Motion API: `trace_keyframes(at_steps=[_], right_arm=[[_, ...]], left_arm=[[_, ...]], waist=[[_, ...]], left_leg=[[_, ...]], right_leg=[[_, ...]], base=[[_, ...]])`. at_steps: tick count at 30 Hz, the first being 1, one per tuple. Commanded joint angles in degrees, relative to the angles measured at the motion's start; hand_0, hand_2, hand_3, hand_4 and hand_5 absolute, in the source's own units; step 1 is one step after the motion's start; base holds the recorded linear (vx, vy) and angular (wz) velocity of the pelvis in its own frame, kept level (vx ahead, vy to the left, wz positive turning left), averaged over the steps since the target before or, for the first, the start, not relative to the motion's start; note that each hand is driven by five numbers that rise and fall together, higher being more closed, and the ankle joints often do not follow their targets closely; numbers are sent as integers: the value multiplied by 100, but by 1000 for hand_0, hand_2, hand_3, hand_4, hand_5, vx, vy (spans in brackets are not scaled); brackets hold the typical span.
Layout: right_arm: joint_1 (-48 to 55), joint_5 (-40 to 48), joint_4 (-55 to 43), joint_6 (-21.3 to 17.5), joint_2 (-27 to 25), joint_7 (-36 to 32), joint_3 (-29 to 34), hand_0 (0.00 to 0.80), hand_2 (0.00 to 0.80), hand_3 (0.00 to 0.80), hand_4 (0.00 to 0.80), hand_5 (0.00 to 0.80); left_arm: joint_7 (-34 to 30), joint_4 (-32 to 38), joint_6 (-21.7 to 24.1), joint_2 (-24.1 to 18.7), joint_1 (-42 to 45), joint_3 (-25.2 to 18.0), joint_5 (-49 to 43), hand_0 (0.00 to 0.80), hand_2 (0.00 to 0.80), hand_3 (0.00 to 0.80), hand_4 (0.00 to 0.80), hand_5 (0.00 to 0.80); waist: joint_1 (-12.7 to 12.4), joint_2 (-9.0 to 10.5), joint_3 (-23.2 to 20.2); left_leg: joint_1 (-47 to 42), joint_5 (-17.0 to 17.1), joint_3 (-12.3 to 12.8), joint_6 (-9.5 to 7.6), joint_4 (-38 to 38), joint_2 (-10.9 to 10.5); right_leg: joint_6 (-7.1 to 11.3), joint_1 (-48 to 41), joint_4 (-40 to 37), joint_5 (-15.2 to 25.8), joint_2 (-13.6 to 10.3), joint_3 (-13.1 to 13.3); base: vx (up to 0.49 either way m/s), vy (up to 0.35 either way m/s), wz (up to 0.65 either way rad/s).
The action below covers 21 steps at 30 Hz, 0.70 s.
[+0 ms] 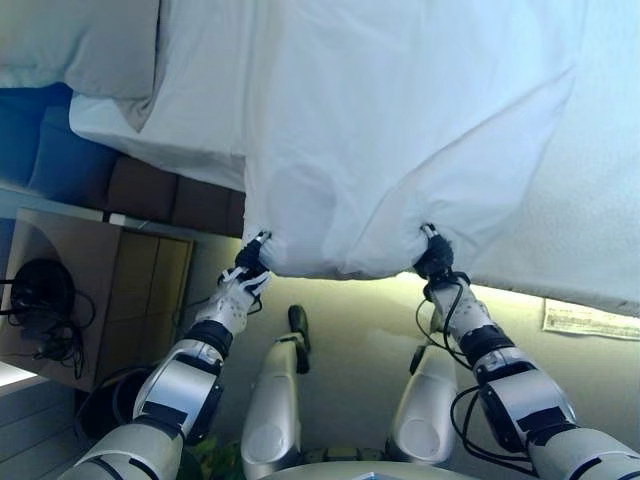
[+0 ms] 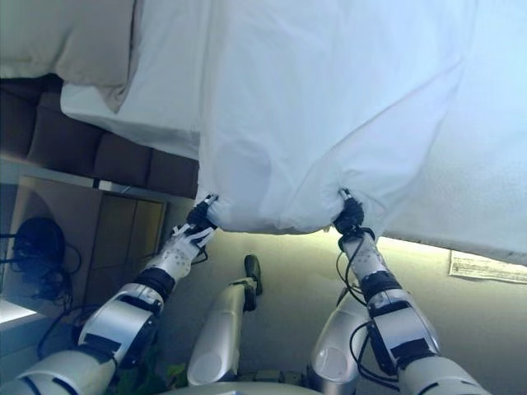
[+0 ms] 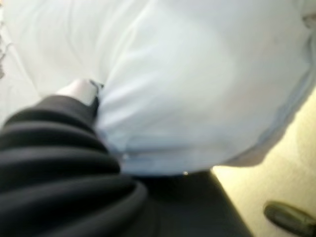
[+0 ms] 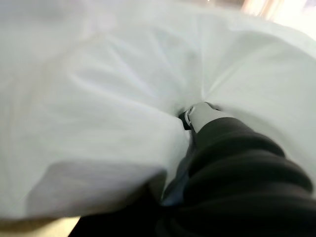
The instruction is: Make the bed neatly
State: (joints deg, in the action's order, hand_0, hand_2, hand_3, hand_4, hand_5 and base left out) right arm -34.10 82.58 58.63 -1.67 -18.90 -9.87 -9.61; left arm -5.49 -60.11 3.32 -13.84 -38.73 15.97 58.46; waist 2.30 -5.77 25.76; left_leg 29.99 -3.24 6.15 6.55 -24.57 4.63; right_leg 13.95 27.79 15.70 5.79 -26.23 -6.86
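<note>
white duvet [image 1: 400, 130] edge bunched and gripped in left robot hand [image 1: 250, 262] and right robot hand [image 1: 433, 256].

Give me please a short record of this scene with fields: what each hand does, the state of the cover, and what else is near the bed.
left hand: shut on the near edge of the white duvet
right hand: shut on the same edge, further to the right
duvet: bunched at both grips, sagging between them
pillow: far left on the bed
bedside cabinet: left of the bed
paper sheet: on the floor, right
</note>
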Motion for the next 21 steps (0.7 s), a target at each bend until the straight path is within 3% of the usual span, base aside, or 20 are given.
trace_keyframes(at_steps=[1, 4, 8, 14, 21], right_arm=[[296, -322, 419, 308, -470, -411, 360, 800, 800, 800, 800, 800], [343, -483, 1085, 498, -872, -893, 637, 800, 800, 800, 800, 800], [682, -99, 1168, 474, -1043, -1235, 955, 800, 800, 800, 800, 800], [985, -335, 1487, 614, -1247, -1043, 1358, 800, 800, 800, 800, 800], [799, -597, 1686, 803, -1387, -746, 1290, 800, 800, 800, 800, 800]], left_arm=[[127, -287, 377, -414, -110, -291, -584, 800, 800, 800, 800, 800], [118, -464, 431, -580, -204, -381, -606, 800, 800, 800, 800, 800], [117, -335, 385, -837, -78, -508, -603, 800, 800, 800, 800, 800], [30, -379, 394, -1112, 18, -908, -273, 800, 800, 800, 800, 800], [105, -384, 526, -1031, 7, -943, -365, 800, 800, 800, 800, 800]], waist=[[110, -19, 131], [171, -51, 257], [211, -62, 336], [221, -72, 403], [174, -54, 404]], left_leg=[[321, 647, 94, 132, 242, 34], [387, 657, 120, 149, 249, 37], [425, 596, 133, 148, 165, 11], [559, 555, 147, 149, 108, 35], [857, 644, 116, 150, 148, 83]], right_leg=[[-106, 354, 171, 338, -8, 371], [-95, 425, 105, 396, -59, 431], [-103, 442, 108, 403, -91, 472], [-122, 585, 141, 387, -100, 464], [-126, 900, 90, 391, 18, 489]], base=[[-34, 186, -8], [-26, 188, -5], [16, 143, -10], [-14, 84, -1], [-36, 73, -1]])
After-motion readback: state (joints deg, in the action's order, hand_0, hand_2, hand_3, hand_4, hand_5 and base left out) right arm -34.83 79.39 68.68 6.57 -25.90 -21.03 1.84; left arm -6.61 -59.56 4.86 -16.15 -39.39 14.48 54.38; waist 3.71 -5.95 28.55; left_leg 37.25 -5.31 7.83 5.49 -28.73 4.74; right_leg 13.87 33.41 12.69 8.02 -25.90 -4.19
